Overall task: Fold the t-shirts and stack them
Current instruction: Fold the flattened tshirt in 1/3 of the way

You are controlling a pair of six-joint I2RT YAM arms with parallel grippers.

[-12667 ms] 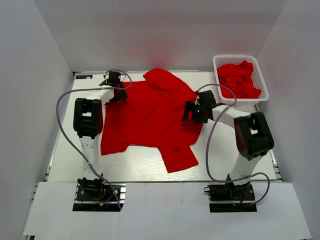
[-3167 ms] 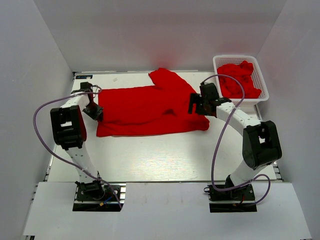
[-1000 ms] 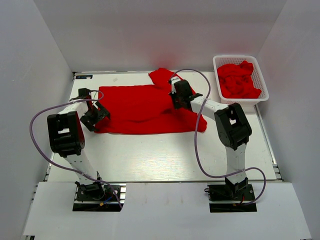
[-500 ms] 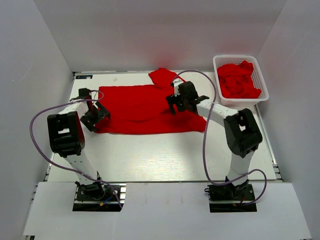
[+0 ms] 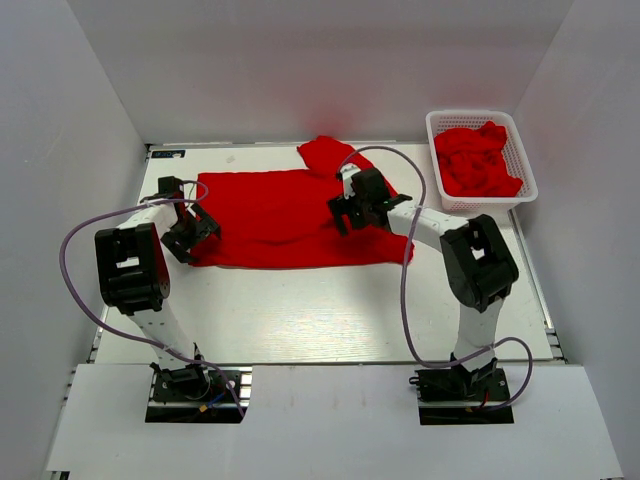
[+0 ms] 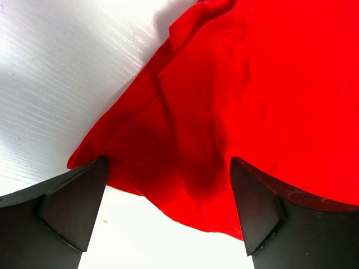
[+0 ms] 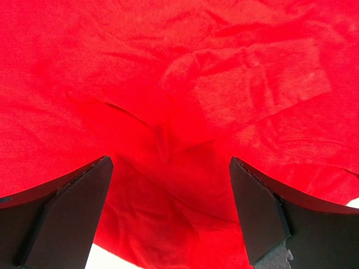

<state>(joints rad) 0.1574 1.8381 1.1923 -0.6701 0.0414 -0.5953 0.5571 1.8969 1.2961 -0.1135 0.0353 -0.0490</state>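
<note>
A bright red t-shirt [image 5: 280,218] lies folded into a wide band across the middle of the table, one sleeve [image 5: 330,155] sticking out at the back. My left gripper [image 5: 197,232] is open at the shirt's left end; in the left wrist view the cloth's corner [image 6: 185,190] lies between its spread fingers [image 6: 73,207]. Over the shirt's right part my right gripper [image 5: 345,212] is open too, and the right wrist view shows creased red cloth [image 7: 168,140] between its wide fingers [image 7: 258,207], none of it pinched. More red t-shirts [image 5: 478,160] fill the basket.
A white mesh basket [image 5: 528,180] stands at the back right corner of the table. White walls close in the left, back and right sides. Bare white table [image 5: 320,315] stretches between the shirt and the arm bases.
My right gripper has opened and let go of the cloth it carried over the shirt, then shifted slightly left and toward the front. The left gripper has stayed open at the shirt's left end.
</note>
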